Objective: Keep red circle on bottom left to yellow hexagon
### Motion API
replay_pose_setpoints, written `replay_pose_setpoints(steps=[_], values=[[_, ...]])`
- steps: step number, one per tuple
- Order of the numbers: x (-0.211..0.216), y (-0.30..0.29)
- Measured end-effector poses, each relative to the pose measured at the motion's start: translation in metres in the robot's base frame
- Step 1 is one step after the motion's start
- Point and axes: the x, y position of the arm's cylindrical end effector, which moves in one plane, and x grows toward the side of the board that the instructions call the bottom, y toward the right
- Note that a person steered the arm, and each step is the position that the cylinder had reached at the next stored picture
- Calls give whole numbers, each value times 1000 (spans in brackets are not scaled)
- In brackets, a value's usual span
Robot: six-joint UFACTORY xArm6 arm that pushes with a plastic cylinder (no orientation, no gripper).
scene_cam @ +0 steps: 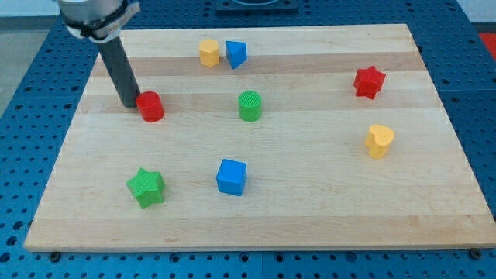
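Pressing at the view's left side of the red circle (150,106), my tip (128,104) touches or nearly touches it; no claw on this rig, just a bare rod, so nothing is held. Red circle sits on the bench (325,209) at upper left, well apart from the yellow hexagon (208,53), already below and left of it. Best handling, I judge: a short push up and right, centred on the disc, stopping short of the hexagon. Blue triangular block (236,54) just beside the hexagon, green cylinder (249,106) to the right, avoid both.
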Motion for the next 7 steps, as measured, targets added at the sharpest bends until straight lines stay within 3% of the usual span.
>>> replay_pose_setpoints(steps=[1, 2, 3, 4, 5, 7], values=[[0, -7], [0, -58], [17, -58], [45, -52], [45, 0], [39, 23]])
